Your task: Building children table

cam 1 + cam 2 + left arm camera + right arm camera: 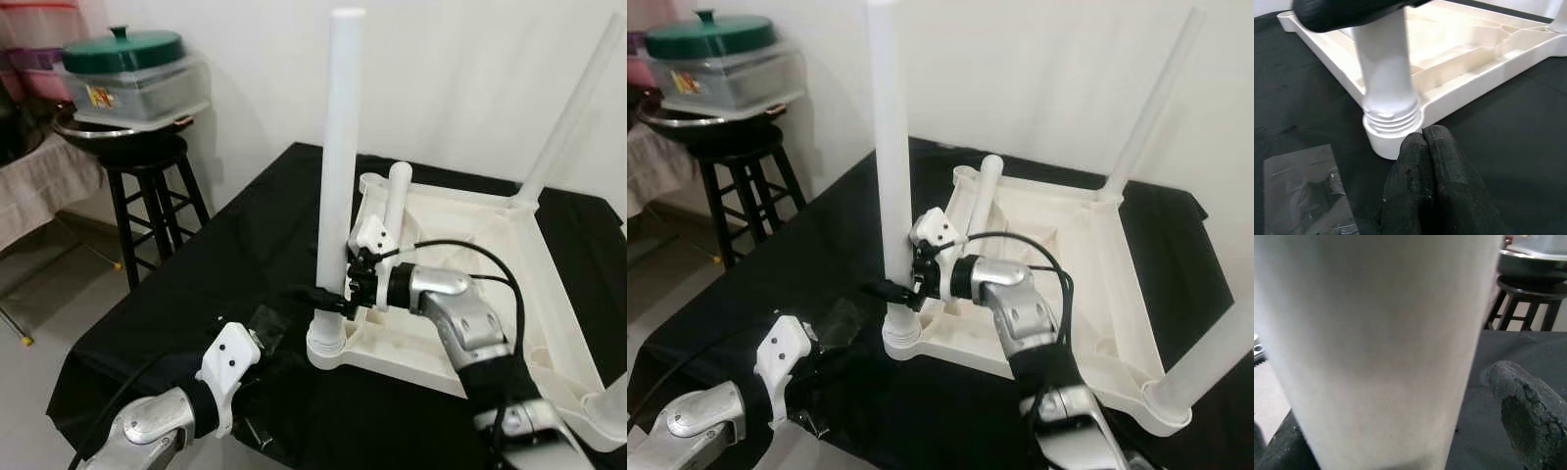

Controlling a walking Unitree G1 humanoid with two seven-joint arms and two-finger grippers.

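A white plastic table top (549, 294) lies upside down on a black cloth. A long white leg (338, 147) stands upright in the near left corner socket (1386, 142), its thread showing above the rim. My right gripper (328, 292) straddles this leg low down. One finger (1528, 421) stands a small gap off it, so the gripper is open. My left gripper (1422, 134) hovers shut and empty above the cloth just in front of that socket. Two more legs (1151, 98) (1215, 362) stand at the right corners. Another leg (982, 191) leans by the far left corner.
A clear plastic bag (1303, 191) lies on the cloth beside my left gripper. At the back left, a black stool (147, 186) carries a metal pan and a container with a green lid (122, 49). The cloth's edge (69, 362) drops off at the left.
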